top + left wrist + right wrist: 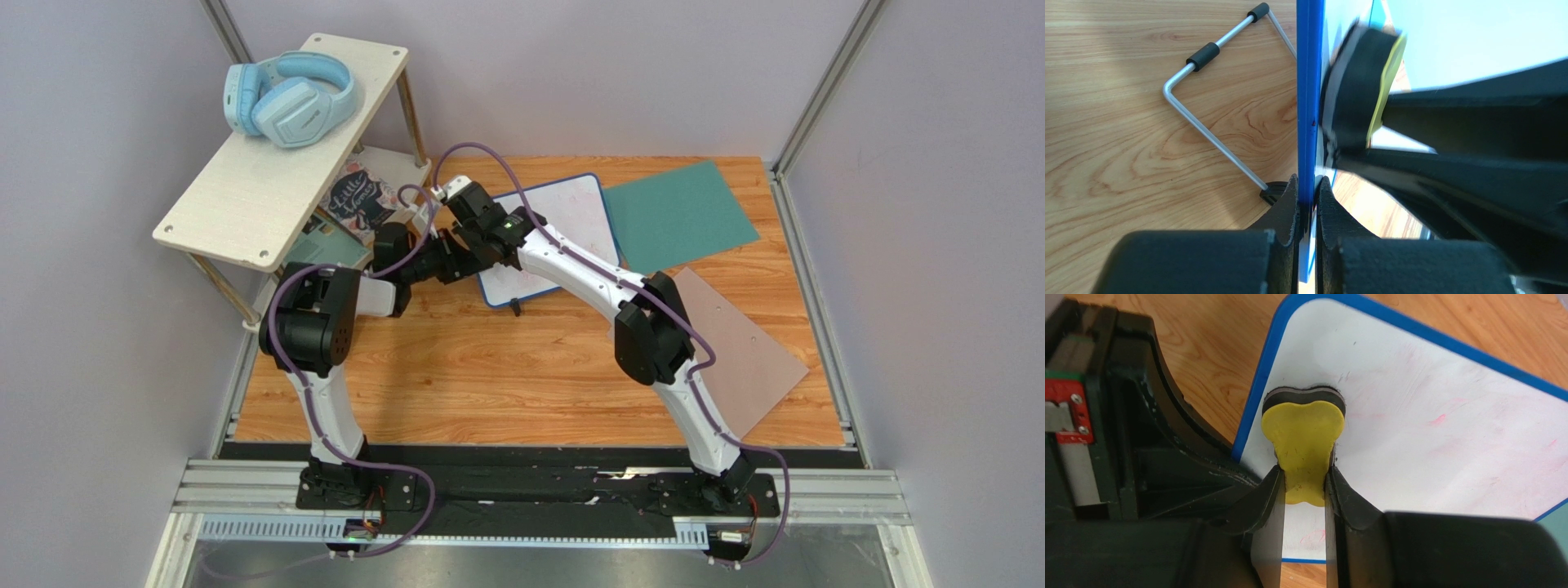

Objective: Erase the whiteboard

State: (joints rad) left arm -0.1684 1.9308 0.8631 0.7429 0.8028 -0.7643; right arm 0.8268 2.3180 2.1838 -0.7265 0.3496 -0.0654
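The whiteboard (577, 221), white with a blue frame, stands tilted at the back middle of the wooden table. My left gripper (464, 263) is shut on its left frame edge (1310, 92), with the fingertips (1292, 202) clamped on both sides. My right gripper (481, 239) is shut on a yellow eraser (1306, 438) with a dark pad, pressed on the board face (1425, 459) near its corner. The eraser also shows in the left wrist view (1361, 86). Faint pink smears (1438, 419) lie on the board.
A teal sheet (677, 211) and a grey-brown sheet (742, 349) lie right of the board. A tilted wooden shelf (245, 196) with blue headphones (291, 101) and a book (356, 202) stands at back left. The board's wire stand (1211, 92) rests on the wood.
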